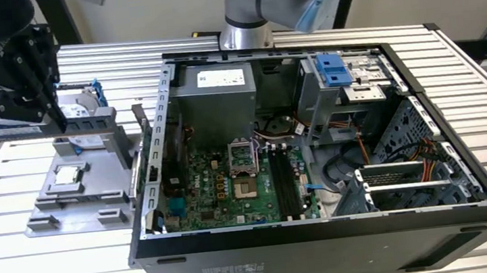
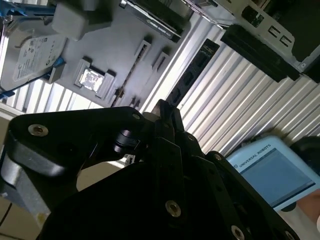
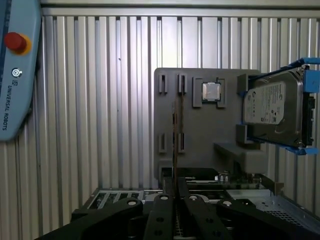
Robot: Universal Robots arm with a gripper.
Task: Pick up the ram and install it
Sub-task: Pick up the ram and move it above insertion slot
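Pincer [image 3: 175,186] is closed tight on the ram [image 2: 192,75], holding it in the air above the grey tray [image 3: 200,135] on the worktop [image 3: 100,125], beside the open case [image 1: 328,250].

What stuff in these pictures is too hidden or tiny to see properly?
- Ram: the first wrist view shows it edge-on, so its chips are out of sight, and the claw covers one end.
- Hard drive: in the exterior view the claw hides part of it.
- Motherboard slots: too small in the exterior view to tell how their latches stand.
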